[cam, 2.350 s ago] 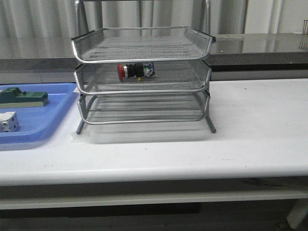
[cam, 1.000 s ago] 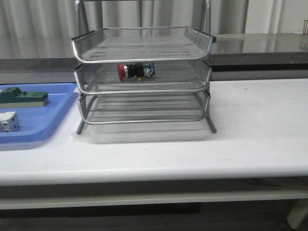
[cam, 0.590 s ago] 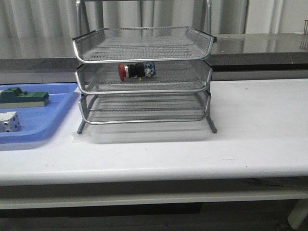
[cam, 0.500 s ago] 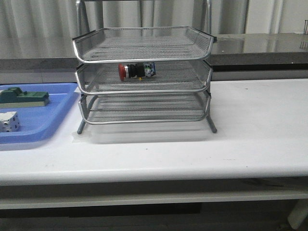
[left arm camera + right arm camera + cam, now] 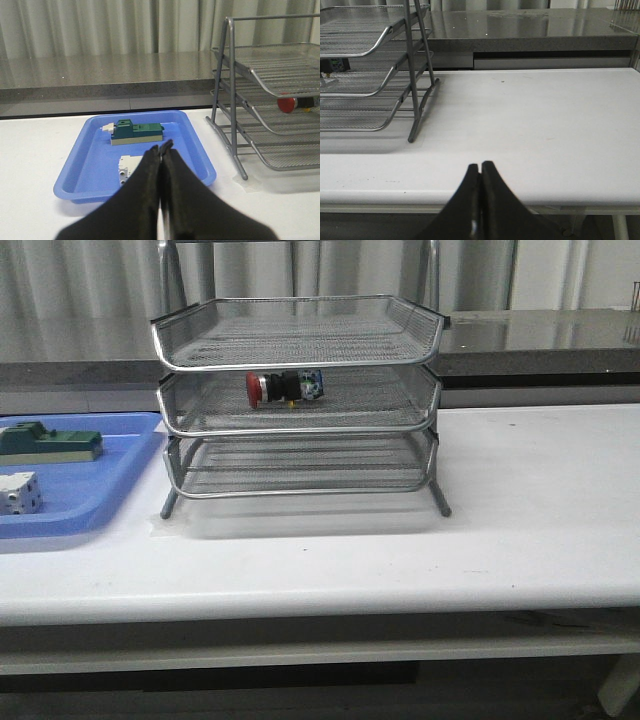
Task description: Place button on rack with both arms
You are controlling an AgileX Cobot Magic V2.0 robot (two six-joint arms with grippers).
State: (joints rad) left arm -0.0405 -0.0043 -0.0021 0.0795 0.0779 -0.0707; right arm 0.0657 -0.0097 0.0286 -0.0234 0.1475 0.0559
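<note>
Left gripper (image 5: 161,150): fingers pressed together, holding nothing, well short of rack.
Right gripper (image 5: 480,167): fingers together, empty, over bare table (image 5: 545,125).
Button (image 5: 283,387): lying sideways on middle tier of rack (image 5: 297,390), far from both grippers.

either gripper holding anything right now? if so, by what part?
Nothing held. Left gripper and right gripper are both shut on nothing, away from the rack. The button lies alone on its middle tier.

The right claw (image 5: 480,172), fingers pressed together, hangs over the white table (image 5: 535,115) beside the rack (image 5: 375,65), seemingly empty.
</note>
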